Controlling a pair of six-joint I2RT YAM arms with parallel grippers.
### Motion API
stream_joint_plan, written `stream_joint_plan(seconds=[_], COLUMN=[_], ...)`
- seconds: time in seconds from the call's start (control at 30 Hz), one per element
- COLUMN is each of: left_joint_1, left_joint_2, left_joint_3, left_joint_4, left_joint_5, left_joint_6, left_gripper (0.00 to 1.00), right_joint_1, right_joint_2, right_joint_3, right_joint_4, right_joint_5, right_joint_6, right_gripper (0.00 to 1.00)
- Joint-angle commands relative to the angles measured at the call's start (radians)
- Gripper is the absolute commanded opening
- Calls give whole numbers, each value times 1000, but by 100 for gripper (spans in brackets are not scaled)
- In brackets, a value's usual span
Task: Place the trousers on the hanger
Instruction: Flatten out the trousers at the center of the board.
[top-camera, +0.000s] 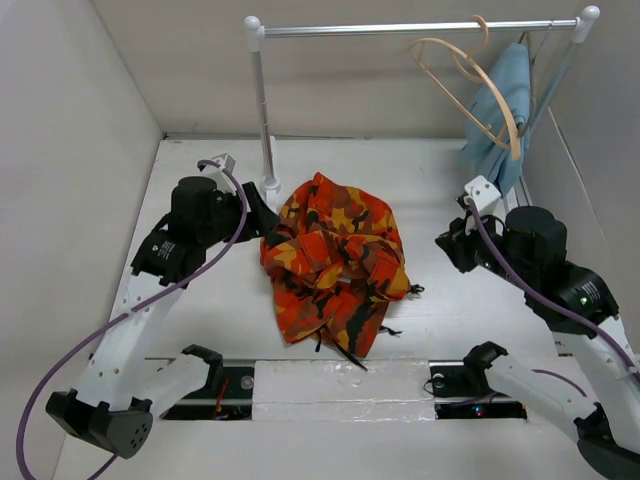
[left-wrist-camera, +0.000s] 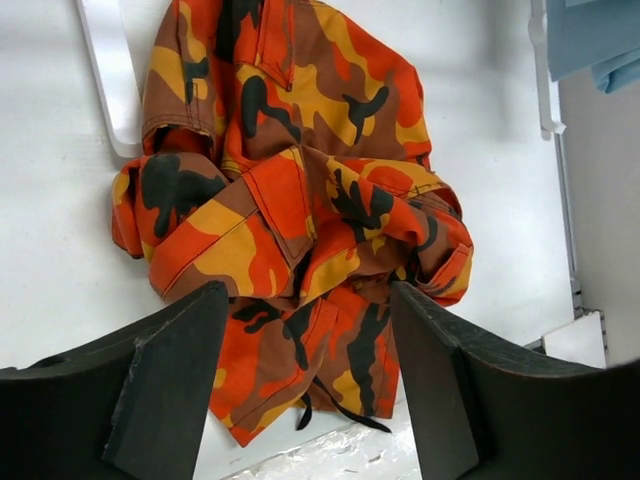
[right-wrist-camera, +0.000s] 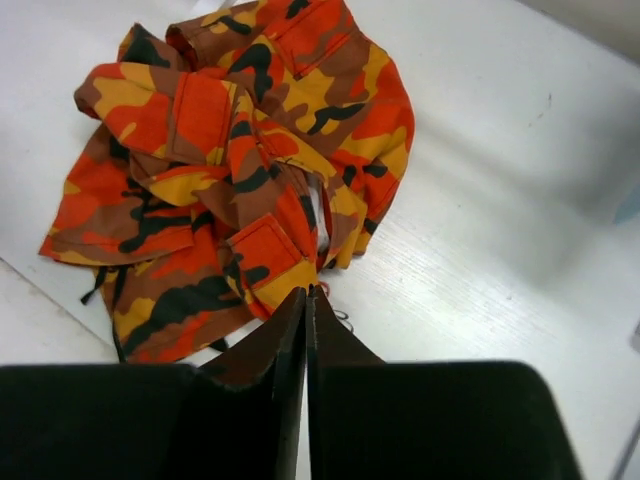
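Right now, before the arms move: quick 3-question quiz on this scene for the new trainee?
1. True or false: the trousers already hang on the hanger.
2. Which gripper is shut? A) left gripper B) right gripper C) both
3. Fill in: the hanger hangs from the ___ at the back of the table.

Key: 1 false, they lie crumpled on the table; 2 B; 3 rail.

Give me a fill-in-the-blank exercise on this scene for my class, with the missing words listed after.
The trousers lie crumpled on the ____.
The rail holds the hanger and a cloth coloured ____.
The left pincer is ____.
The right pincer is ____.
Missing words: table; blue; open; shut.
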Motion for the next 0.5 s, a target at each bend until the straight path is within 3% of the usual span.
stream_joint_plan(seconds=[0.0,0.03,0.1,0.13,0.17,0.23,0.27,0.3,0.33,0.37,0.47], left_joint_1=[6,6,6,6,21,117,159,197,230,259,259], left_joint_2=[2,10,18,18,19,13,7,-4,-16,-18,-12], left_joint_3=[11,5,-36,-58,-79,-159,-188,-223,-281,-306,-386], left_joint_4=[-3,-17,-24,-36,-46,-55,-43,-29,4,22,77], left_joint_5=[-40,-49,-96,-124,-145,-106,-71,15,53,83,169], left_joint_6=[-11,-26,-49,-84,-98,-121,-117,-112,-104,-104,-130], left_gripper=[63,64,52,41,20,5,4,9,18,47,82], right_joint_1=[-4,-4,-4,-4,-4,-4,-4,-4,-4,5,28], right_joint_2=[-23,-18,-1,3,11,31,38,49,58,68,112], right_joint_3=[-22,-28,-58,-74,-104,-140,-159,-204,-227,-248,-328], right_joint_4=[-27,-34,-46,-47,-47,-37,-24,-14,0,29,103], right_joint_5=[-19,-37,-53,-50,-49,-62,-69,-77,-101,-114,-149], right_joint_6=[-7,-20,-34,-34,-35,-35,-35,-35,-35,-37,-35], right_gripper=[3,0,0,0,1,32,43,59,64,67,79])
